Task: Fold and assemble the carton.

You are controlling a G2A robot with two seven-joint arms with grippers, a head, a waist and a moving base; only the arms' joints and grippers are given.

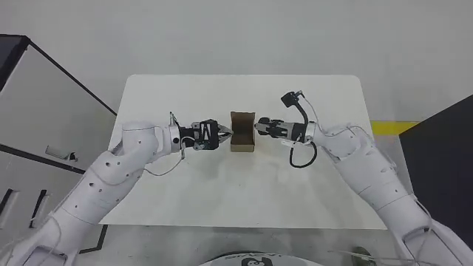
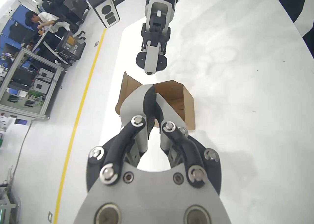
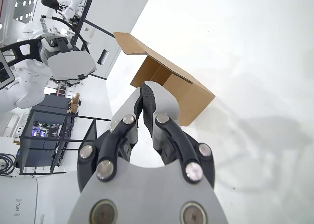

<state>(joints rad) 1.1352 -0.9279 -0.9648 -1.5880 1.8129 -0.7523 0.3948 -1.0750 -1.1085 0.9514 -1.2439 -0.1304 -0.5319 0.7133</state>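
Your carton point(image 1: 241, 133) stands open in the middle of the table point(image 1: 310, 192) between the left gripper point(image 1: 220, 134) and right gripper point(image 1: 259, 127), both with fingers closed on nothing I can see; judge it light, thin and easily creased, so pinch a flap near its fold line.

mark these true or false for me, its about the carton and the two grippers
1. The carton lies between the left gripper and the right gripper. True.
2. The carton is sealed shut. False: it is open, with its inside showing.
3. The right gripper is shut. True.
4. The carton is held up clear of the white table. False: it rests on the table.
5. Two cartons lie on the table. False: there is one.
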